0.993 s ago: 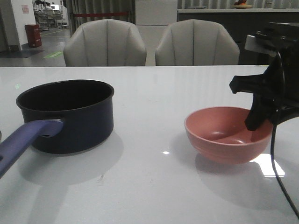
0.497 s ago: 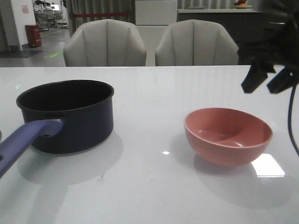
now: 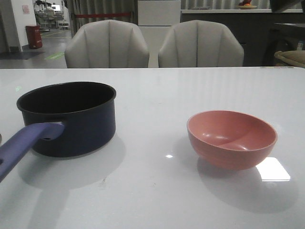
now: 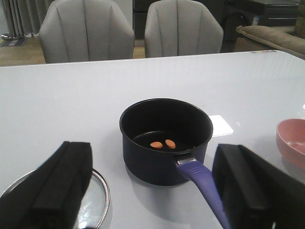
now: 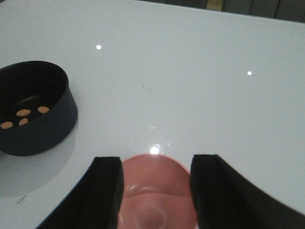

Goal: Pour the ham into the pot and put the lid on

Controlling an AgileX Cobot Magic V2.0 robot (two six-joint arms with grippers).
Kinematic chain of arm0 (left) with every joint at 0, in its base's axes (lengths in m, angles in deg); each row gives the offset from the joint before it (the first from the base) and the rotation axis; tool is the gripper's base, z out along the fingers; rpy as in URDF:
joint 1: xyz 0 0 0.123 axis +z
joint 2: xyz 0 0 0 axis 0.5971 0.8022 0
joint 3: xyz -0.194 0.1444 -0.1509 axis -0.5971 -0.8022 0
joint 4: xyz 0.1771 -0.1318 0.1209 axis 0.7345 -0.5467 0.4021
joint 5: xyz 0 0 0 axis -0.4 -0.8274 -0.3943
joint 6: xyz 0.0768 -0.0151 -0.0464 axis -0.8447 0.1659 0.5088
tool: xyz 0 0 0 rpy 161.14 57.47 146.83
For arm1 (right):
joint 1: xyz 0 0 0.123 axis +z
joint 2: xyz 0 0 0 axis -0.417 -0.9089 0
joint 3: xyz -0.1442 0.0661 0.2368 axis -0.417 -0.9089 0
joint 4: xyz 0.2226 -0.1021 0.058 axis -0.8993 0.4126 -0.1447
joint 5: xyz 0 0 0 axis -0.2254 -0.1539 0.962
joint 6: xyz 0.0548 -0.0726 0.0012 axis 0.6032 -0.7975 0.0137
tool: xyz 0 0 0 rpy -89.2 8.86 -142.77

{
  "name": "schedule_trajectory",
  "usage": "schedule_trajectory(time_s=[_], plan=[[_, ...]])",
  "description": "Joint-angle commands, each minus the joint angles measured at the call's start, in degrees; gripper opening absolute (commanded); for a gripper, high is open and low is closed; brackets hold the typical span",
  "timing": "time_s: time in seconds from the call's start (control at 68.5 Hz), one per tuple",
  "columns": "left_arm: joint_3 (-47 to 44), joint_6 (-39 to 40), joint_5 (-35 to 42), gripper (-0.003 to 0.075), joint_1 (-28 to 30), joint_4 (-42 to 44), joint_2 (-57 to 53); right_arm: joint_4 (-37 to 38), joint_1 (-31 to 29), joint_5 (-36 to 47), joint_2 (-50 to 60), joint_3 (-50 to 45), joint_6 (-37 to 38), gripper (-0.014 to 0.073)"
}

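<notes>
The dark navy pot [image 3: 71, 119] stands on the table at the left, its blue-purple handle [image 3: 24, 143] pointing toward me. Several small orange ham pieces [image 5: 24, 113] lie on its bottom, and they also show in the left wrist view [image 4: 162, 143]. The pink bowl [image 3: 232, 138] stands empty at the right. The glass lid [image 4: 97, 191] lies flat beside the pot, mostly hidden behind a finger; its knob is hidden. My left gripper [image 4: 153, 162] is open and empty, above and behind the pot's handle. My right gripper [image 5: 155, 164] is open and empty, above the bowl [image 5: 155, 200].
Two grey chairs [image 3: 107, 45] stand behind the table's far edge. Only a bit of my right gripper shows in the front view, at the top right edge. The white table [image 3: 152, 191] shows light glare beside the bowl.
My right gripper has let go of the pink bowl's rim, risen up and to the right, and almost left the front view. The bowl stays on the table.
</notes>
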Motion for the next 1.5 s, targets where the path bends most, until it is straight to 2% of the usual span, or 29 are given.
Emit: schedule_trajectory(time_s=[0.0, 0.175, 0.351, 0.482, 0.643, 0.701, 0.745, 0.876, 0.92, 0.979, 1.096, 1.271, 1.344, 1.49], plan=[[1.5, 0.15, 4.31, 0.0553, -0.31, -0.46, 0.68, 0.14, 1.14, 6.66, 6.44, -2.92, -0.96, 0.0441], [1.5, 0.15, 4.31, 0.0553, -0.31, -0.46, 0.68, 0.14, 3.14, 10.71, 18.15, -11.75, -0.96, 0.044], [1.5, 0.15, 4.31, 0.0553, -0.31, -0.46, 0.68, 0.14, 3.73, 10.27, 30.79, -18.58, -0.96, 0.044], [1.5, 0.15, 4.31, 0.0553, -0.31, -0.46, 0.68, 0.14, 3.73, 8.46, 35.38, -22.32, -0.96, 0.0438], [1.5, 0.15, 4.31, 0.0553, -0.31, -0.46, 0.68, 0.14, 3.73, 6.51, 35.94, -23.87, -0.96, 0.0436], [1.5, 0.15, 4.31, 0.0553, -0.31, -0.46, 0.68, 0.14, 3.73, 6.62, 35.94, -23.87, -0.96, 0.0411], [1.5, 0.15, 4.31, 0.0553, -0.31, -0.46, 0.68, 0.14, 3.73, 6.64, 35.94, -23.87, -0.96, 0.0371], [1.5, 0.15, 3.99, 0.0552, -0.31, -0.46, 0.68, 0.14, 3.73, 6.53, 35.94, -23.94, -0.96, 0.0156], [1.5, 0.15, 3.86, 0.0552, -0.31, -0.46, 0.68, 0.14, 3.73, 6.46, 35.94, -23.94, -0.96, 0.0117], [1.5, 0.15, 3.96, 0.0552, -0.31, -0.46, 0.68, 0.14, 3.73, 6.44, 35.94, -23.94, -0.96, 0.0147], [3.21, 0.15, 3.44, 0.0554, -0.31, 0.9, 1.79, 0.14, 3.73, 6.38, 35.94, -23.94, -0.96, 0.0146], [11.39, 0.77, -0.39, 0.0582, -0.31, 1.79, 10.18, 0.14, 3.73, 6.38, 35.94, -23.94, -0.96, 0.0146], [15.52, 4.31, -1.73, 0.0608, -0.31, 3.12, 15.49, 0.14, 3.73, 6.38, 35.94, -23.94, -0.96, 0.0146], [21.99, 11.25, -5.11, 0.0607, -0.31, 10.26, 26.21, 0.14, 3.73, 6.38, 35.94, -23.94, -0.96, 0.0146]])
